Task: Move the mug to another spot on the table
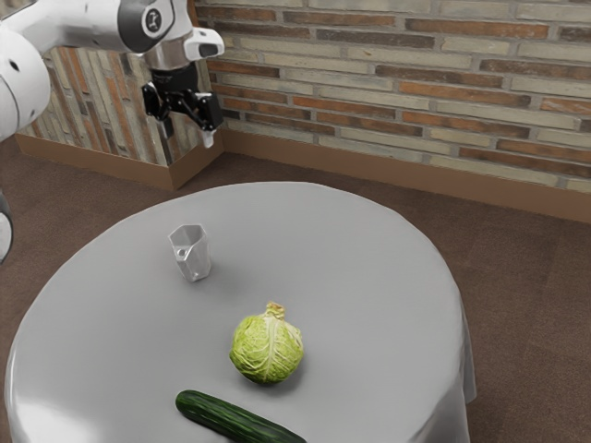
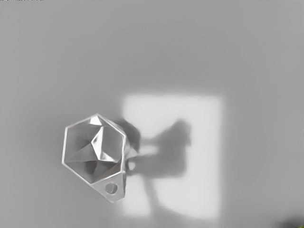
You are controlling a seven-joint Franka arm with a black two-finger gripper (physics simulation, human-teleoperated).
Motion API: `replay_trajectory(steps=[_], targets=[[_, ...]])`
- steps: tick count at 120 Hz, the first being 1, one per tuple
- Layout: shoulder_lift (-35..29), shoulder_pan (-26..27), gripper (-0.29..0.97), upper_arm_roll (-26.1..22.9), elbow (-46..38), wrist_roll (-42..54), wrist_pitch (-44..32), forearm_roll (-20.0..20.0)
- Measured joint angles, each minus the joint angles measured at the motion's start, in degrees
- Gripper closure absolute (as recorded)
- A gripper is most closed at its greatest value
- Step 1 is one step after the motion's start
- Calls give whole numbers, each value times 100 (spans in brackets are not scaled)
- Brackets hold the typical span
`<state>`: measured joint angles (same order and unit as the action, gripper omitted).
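A small grey faceted mug (image 1: pixel 190 252) stands upright on the round grey table (image 1: pixel 369 268), toward the exterior view's left. My gripper (image 1: pixel 188 132) hangs high above the table, well over the mug and a little behind it, open with nothing between its fingers. Seen from above in the wrist view, the mug (image 2: pixel 93 151) shows a hexagonal rim, an empty inside and a small ringed handle at one corner. My hand's shadow falls on a bright patch of tablecloth beside it.
A green cabbage (image 1: pixel 267 347) sits near the table's middle front. A dark green cucumber (image 1: pixel 235 420) lies at the front edge. A brick wall (image 1: pixel 416 83) runs behind the table. Bare cloth stretches over the exterior view's right half.
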<state>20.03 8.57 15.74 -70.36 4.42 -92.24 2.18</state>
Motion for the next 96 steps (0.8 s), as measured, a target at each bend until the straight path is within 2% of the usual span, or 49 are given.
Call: replay_trajectory(steps=[16, 26, 42, 59, 96], targets=[[-34, 15, 2, 8, -109, 57, -20, 8], [-426, 2, 2, 15, -814, -185, -123, 1], [-966, -7, 2, 23, -1984, -1079, -429, -27], [-1046, -36, 2, 67, -2817, -1960, -1246, -65], [-689, -133, 2, 99, -3769, -3219, -3084, -312]])
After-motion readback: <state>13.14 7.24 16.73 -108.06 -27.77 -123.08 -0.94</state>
